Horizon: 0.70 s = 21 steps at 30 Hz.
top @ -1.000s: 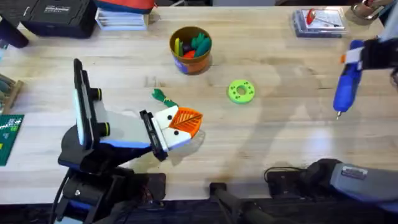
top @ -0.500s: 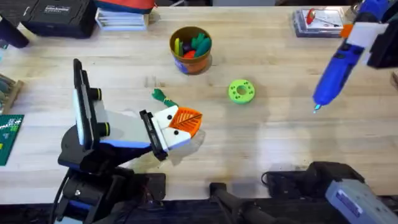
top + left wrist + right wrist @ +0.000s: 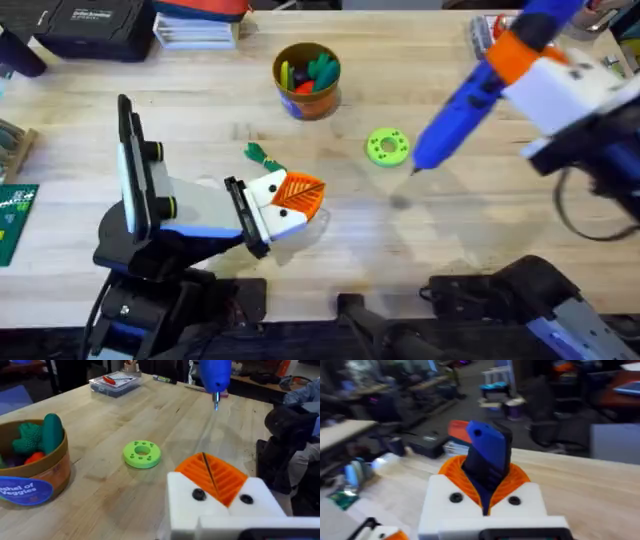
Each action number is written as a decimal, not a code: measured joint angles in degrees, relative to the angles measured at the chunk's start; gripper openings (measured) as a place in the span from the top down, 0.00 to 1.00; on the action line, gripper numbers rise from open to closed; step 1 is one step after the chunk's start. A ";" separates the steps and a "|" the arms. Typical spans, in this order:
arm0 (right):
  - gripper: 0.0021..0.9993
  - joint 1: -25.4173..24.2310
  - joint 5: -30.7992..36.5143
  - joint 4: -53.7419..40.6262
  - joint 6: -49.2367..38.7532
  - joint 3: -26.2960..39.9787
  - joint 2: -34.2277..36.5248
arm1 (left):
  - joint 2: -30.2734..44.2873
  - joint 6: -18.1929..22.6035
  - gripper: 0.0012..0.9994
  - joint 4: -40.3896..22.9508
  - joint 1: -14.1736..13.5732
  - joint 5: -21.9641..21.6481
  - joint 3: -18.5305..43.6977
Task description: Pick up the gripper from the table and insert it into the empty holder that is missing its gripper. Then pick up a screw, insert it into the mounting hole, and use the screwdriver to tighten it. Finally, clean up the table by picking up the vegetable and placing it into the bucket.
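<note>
- Wooden butcher-block surface (image 3: 470, 230) carries everything; landmark for places below is the bright green round disc with holes (image 3: 388, 146).
- Right gripper (image 3: 530, 62), white with orange pads, is clamped on the blue pen-shaped electric screwdriver (image 3: 470, 95); right wrist view confirms the blue body pinched between the orange pads (image 3: 520, 480).
- Screwdriver long axis runs diagonally, butt up by the gripper, thin metal bit (image 3: 413, 170) pointing down toward the surface, tip hovering just beside the disc on the right arm's side.
- Left gripper (image 3: 296, 200), fingers (image 3: 268, 190) white with orange ridged tips (image 3: 300, 190), sits on the near, left-arm side of the disc; pads look pressed together with nothing between them, so I read it as closed and empty.
- Key relation: the dark screw holes (image 3: 199, 494) are in the disc itself, just beside the bit. Bit is near but apart. My read: the next move carries the bit over the disc and down to one hole; tilt needs matching to the hole's axis.
- Small green toy vegetable (image 3: 262, 156) lies on the surface left of the disc, just beyond the left gripper, not yet in the brown bucket (image 3: 306, 80) behind the disc.
- Can't tell whether a screw is already seated.
</note>
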 joint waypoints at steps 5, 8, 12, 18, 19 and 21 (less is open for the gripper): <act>0.98 9.91 -0.02 10.37 2.15 -3.89 4.18 | -0.01 0.01 1.00 0.00 0.00 -0.12 0.00; 0.98 14.93 -0.14 17.71 2.69 -4.09 9.63 | 0.00 0.02 1.00 0.00 0.00 -0.13 0.00; 0.98 20.63 -0.20 31.31 1.34 -4.23 17.82 | 0.00 0.01 1.00 0.00 0.00 -0.13 0.00; 0.98 28.66 -0.35 48.64 -8.02 -4.23 26.58 | -0.01 0.01 1.00 0.00 0.00 -0.15 0.00; 0.98 29.79 -0.39 50.06 -9.32 -4.23 27.42 | 0.00 0.02 1.00 0.00 0.00 -0.15 0.00; 0.98 31.68 -0.47 52.08 -10.98 -4.23 28.80 | -0.02 0.00 1.00 0.00 0.00 -0.14 0.00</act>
